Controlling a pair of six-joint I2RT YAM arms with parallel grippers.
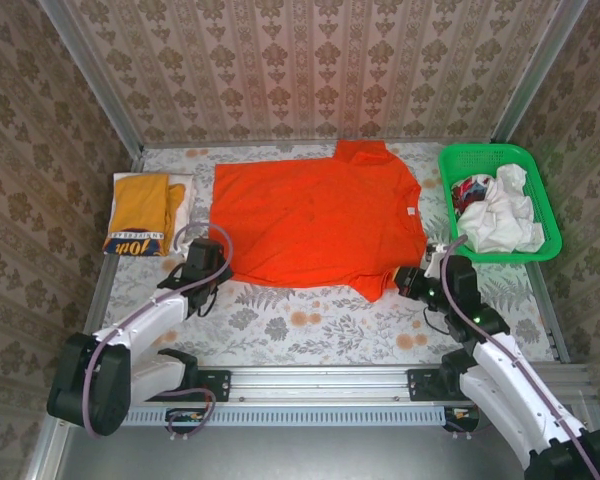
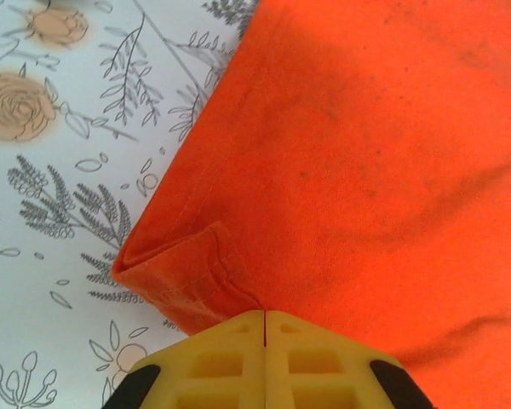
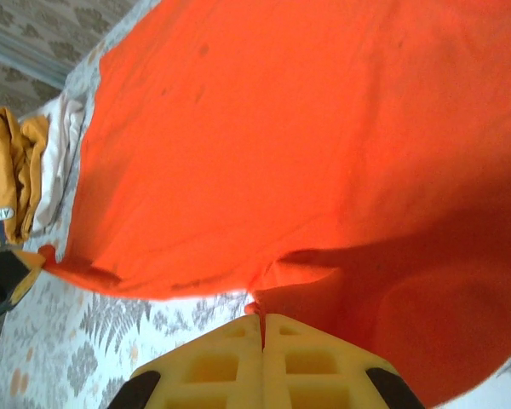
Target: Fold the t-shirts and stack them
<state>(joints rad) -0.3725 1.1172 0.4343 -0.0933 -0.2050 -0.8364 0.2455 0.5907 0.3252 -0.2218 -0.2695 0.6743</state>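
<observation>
An orange-red t-shirt (image 1: pixel 315 215) lies spread flat on the floral bench (image 1: pixel 310 320), between a folded mustard tee (image 1: pixel 140 212) on the left and a green basket (image 1: pixel 485 150) of white tees (image 1: pixel 500 215). The left tool (image 2: pixel 264 328) pinches the near hem corner and the right tool the near sleeve. The shirt seems to be still getting straightened; next, both tools likely need to let go, leaving it flat

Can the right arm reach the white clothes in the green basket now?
Probably not yet: the right hand is shut on the near sleeve of the orange t-shirt. Once it lets go, the green basket stands near, its white clothes uncovered.
</observation>
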